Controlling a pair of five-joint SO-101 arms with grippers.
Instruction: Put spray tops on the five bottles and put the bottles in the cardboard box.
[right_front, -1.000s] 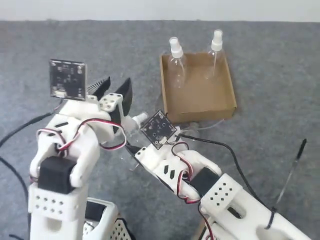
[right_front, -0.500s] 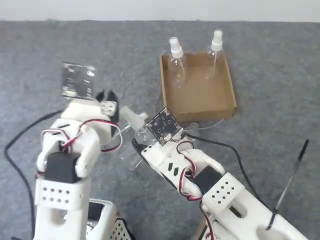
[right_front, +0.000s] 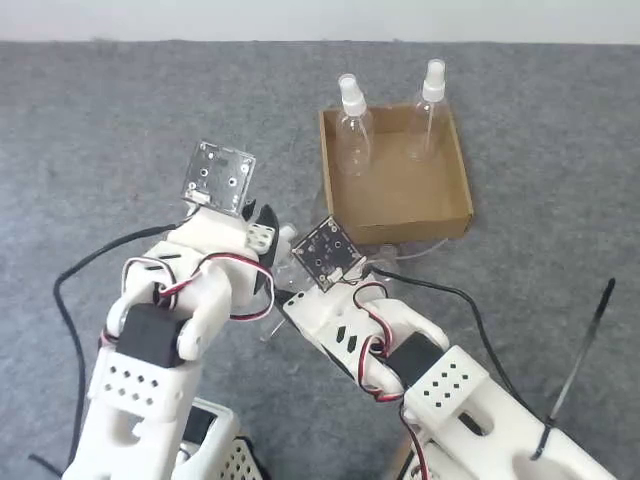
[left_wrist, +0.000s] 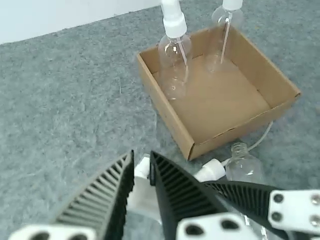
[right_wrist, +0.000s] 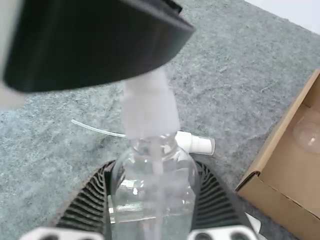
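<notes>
The ribbed black left pincer (left_wrist: 141, 156) pinches a white spray top (left_wrist: 142, 172); a second ago it stood spread, farther left. The right wrist view shows the clear plastic bottle (right_wrist: 150, 192) beneath it, clamped in the right pincer (right_wrist: 153, 172). Rightward on the grey felt worktop (left_wrist: 65, 90), the cardboard box (left_wrist: 165, 115) holds two topped bottles (left_wrist: 174, 60).
</notes>
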